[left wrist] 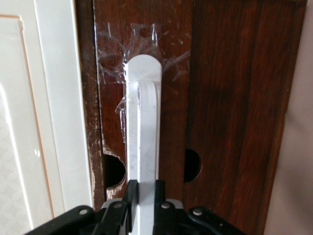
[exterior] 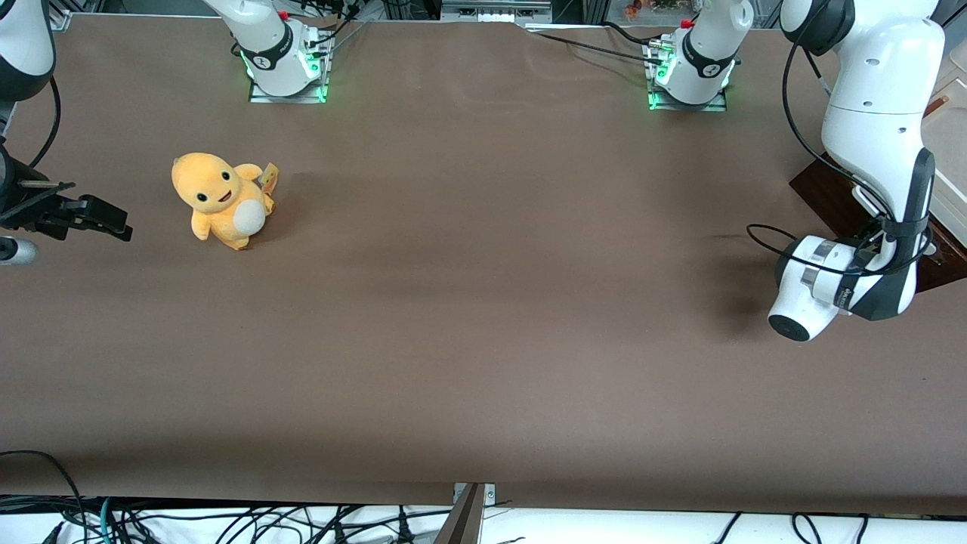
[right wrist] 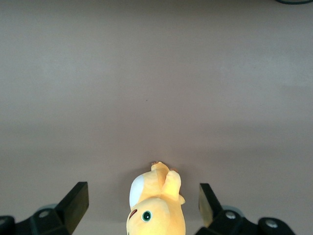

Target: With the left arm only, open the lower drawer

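Observation:
In the left wrist view the lower drawer's dark reddish-brown front [left wrist: 230, 98] fills the frame, with its whitish bar handle [left wrist: 143, 122] running along it and clear tape round the handle's end. My left gripper [left wrist: 145, 188] is shut on the handle, one black finger [left wrist: 130, 193] pressed on each side of the bar. In the front view the left arm [exterior: 876, 143] reaches down at the working arm's end of the table, its wrist [exterior: 838, 283] in front of the dark drawer front [exterior: 827, 193]; the gripper itself is hidden there.
A cream-white panel [left wrist: 54, 107] lies beside the drawer front. An orange plush toy [exterior: 223, 198] sits on the brown table [exterior: 483, 302] toward the parked arm's end; it also shows in the right wrist view [right wrist: 156, 208].

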Available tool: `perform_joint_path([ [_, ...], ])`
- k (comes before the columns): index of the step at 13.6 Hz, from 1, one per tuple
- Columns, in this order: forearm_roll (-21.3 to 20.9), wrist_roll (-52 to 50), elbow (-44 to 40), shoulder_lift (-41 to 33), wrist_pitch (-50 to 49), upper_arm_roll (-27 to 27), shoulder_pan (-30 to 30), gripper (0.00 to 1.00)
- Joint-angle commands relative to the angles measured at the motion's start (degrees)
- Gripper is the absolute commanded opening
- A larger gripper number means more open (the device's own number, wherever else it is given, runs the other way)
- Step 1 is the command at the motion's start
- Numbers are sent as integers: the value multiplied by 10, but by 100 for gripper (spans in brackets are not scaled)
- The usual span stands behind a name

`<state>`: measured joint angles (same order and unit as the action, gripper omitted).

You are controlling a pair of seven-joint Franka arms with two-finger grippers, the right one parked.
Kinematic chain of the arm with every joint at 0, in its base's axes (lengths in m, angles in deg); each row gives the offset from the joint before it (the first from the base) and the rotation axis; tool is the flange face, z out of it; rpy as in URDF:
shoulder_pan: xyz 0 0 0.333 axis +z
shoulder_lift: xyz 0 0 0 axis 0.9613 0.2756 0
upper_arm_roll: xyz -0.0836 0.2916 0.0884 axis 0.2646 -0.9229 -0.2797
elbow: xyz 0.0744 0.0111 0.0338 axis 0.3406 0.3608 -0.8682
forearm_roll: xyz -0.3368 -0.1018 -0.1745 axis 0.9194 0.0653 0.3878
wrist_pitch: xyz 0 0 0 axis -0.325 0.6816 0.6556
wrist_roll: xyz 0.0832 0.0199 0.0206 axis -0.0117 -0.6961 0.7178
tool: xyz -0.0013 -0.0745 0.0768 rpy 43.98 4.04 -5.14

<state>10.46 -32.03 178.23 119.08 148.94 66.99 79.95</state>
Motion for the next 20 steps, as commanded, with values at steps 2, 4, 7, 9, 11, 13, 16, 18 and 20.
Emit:
perform_joint_path([
  [2,3,-1,-31,3,1,3,-37,1],
  [4,6,-6,-32,5,1,3,-55,1],
  [7,10,-4,-38,5,0,3,-67,1],
  [9,10,-1,-41,6,0,3,-70,1],
  [11,11,-1,-41,7,0,3,-70,1],
  [13,13,-3,-41,7,0,3,-71,1],
  [16,8,-2,-41,8,0,2,-70,1],
  [18,0,8,-37,8,0,2,-70,66],
  [20,3,33,-36,8,0,2,-68,100],
])
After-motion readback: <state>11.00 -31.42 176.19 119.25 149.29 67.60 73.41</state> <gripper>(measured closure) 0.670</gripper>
